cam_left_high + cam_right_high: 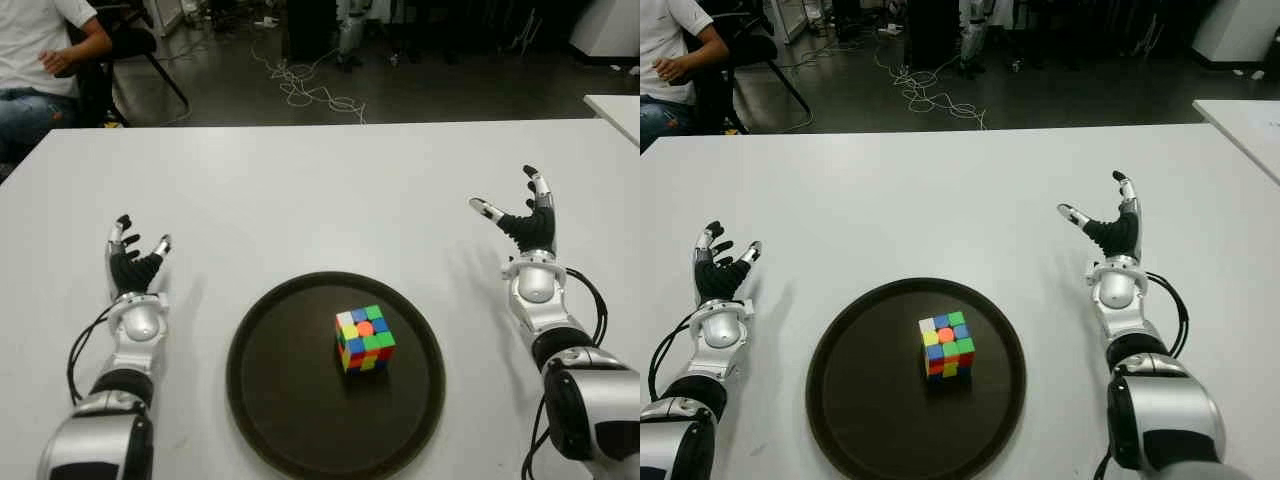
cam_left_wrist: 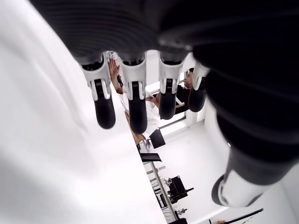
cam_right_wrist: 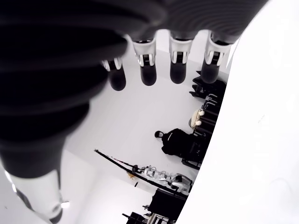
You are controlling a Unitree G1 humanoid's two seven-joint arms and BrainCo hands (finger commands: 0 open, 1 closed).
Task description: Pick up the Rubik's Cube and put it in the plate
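A Rubik's Cube is seen resting inside the dark round plate, near its centre, on the white bench. The left robot hand is shown to the plate's left and the right robot hand to its right and further back, both with fingers spread and nothing held, well apart from the cube. Beyond the bench's far edge, a seated person is partly visible at upper left, and cables are strewn on the dark floor.
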